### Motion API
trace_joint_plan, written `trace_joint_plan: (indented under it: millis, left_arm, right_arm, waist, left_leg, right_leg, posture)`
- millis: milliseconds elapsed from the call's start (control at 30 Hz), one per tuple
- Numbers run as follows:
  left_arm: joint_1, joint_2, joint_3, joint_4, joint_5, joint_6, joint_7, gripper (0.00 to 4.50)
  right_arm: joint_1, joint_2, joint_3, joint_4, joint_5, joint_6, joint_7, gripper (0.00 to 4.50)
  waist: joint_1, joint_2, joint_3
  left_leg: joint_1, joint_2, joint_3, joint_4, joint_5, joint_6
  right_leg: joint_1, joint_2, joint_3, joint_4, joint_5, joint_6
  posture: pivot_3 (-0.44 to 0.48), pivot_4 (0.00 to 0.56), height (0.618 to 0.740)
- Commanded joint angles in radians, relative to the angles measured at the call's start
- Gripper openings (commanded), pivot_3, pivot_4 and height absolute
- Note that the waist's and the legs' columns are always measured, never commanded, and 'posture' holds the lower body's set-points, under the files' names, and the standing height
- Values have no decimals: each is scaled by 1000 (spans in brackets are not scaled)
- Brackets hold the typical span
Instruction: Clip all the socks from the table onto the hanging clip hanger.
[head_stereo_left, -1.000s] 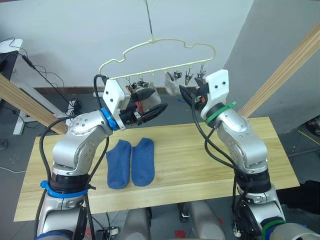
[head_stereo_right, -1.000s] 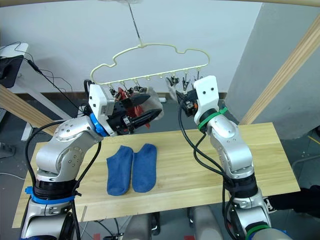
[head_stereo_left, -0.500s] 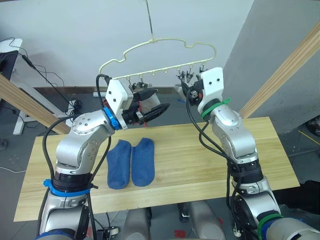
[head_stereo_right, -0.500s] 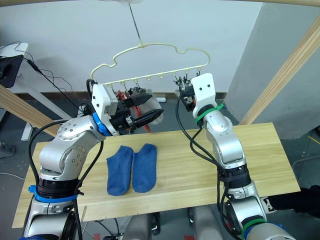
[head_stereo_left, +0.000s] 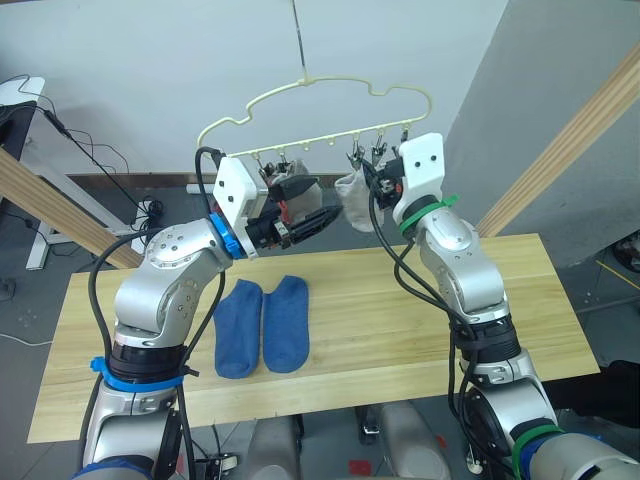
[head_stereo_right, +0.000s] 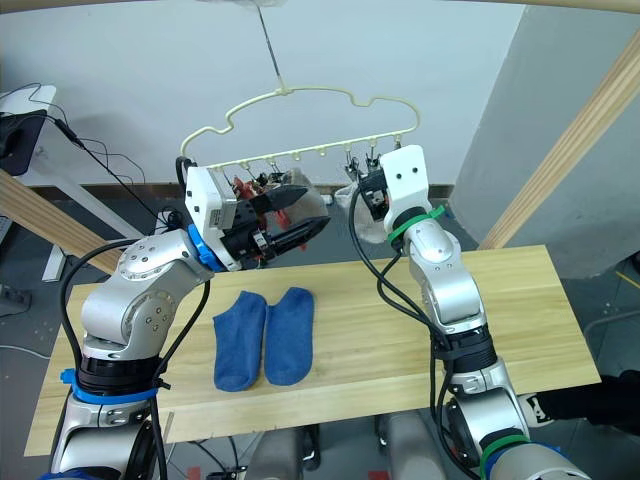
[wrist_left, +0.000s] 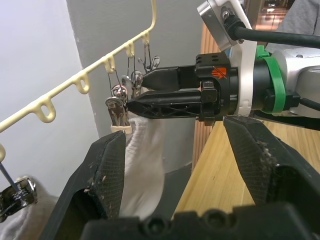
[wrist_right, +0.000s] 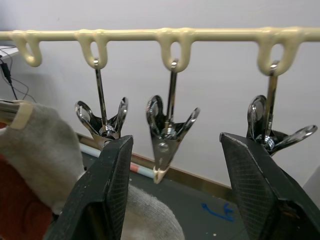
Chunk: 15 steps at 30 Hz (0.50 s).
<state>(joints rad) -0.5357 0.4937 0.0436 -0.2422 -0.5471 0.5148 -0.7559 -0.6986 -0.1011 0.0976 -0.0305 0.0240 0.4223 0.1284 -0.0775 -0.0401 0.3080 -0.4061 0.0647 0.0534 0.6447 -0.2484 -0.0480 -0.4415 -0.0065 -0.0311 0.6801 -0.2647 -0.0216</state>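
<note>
Update: a second ago your right claw (wrist_left: 137, 93) was holding a light grey sock (head_stereo_left: 352, 205) up at the right end of the clip hanger (wrist_right: 130, 34). Now that sock hangs free just below the clips in the upper middle of the head view. In the left wrist view a metal clip (wrist_left: 118, 112) bites its cuff, so I read it as hung. The right claw sits at clip height just beside it, fingers slightly parted and empty. An unused clip (wrist_right: 167, 135) dangles straight ahead of it in its own wrist view. The left claw (head_stereo_left: 322, 198) is spread open with nothing in it, left of centre under the hanger's left clips. There's rust red and pale fabric bunched behind it, and you can't really see how that lot is clipped. Still to do: two blue socks (head_stereo_left: 240, 325) lie flat and touching, toes toward you, centre-left on the counter (head_stereo_left: 400, 330), well below both claws. My read is that the grey step is done and the blue pair is what's left, so you'd bring one arm down next. Watch the hanger: it hangs from a single hook and will likely swing if a claw nudges it backing out.
</note>
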Motion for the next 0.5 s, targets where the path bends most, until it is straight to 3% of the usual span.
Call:
trace_joint_plan:
  millis: [33,500]
  left_arm:
    - [-14,-4,8,-22,-12,-14,-8,3475]
    - [-11,-10,2,-23,-2,-20,-6,3475]
  right_arm:
    - [-28,-3,-14,-1,-17,-37,-10,2897]
    - [-82,22,-9,96,-40,-91,-16,2897]
  waist:
    - [0,0,0]
    - [-1,0,0]
  left_leg:
    - [0,0,0,0,0,0]
    - [0,0,0,0,0,0]
  right_leg:
    - [0,0,0,0,0,0]
    - [0,0,0,0,0,0]
  posture:
    - [-127,298,740]
    - [-127,298,740]
